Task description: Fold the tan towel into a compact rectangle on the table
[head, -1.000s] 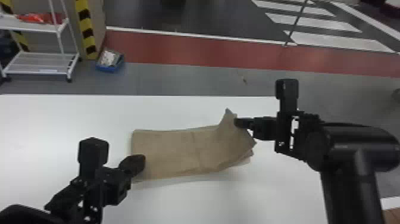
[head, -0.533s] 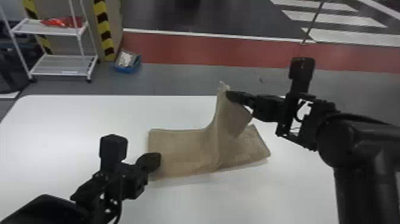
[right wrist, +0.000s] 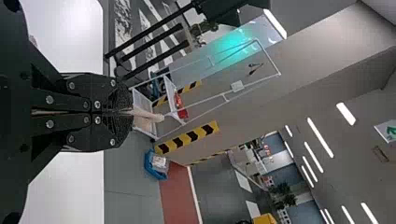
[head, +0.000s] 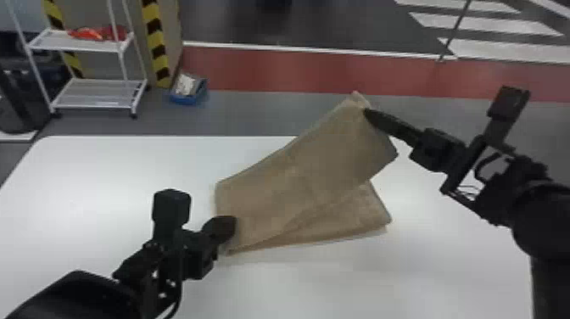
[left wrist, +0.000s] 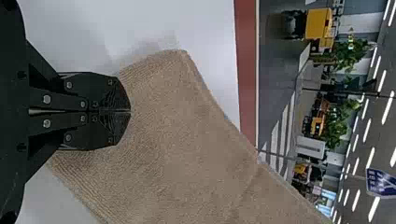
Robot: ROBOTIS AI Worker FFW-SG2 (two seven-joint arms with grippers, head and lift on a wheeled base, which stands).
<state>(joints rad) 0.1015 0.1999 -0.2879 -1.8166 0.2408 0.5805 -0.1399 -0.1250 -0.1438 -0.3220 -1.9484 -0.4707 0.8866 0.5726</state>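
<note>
Tan towel [head: 292,186] looks floppy, so imo grab edges: right fingers [head: 392,124] pinch its raised end, left fingers [head: 223,228] sit closed at the near-left corner.

Indoor industrial hall / robotics lab type space, can't pin which. Evidence: red floor lane [head: 275,72], zebra xing [head: 492,23], blk/ylw hazard tape [head: 156,40], white wheeled rack [head: 82,47], ylw equip. [left wrist: 319,23] in bg, rows of ceiling strip lights [left wrist: 387,100], green sign [right wrist: 388,131] up high.
</note>
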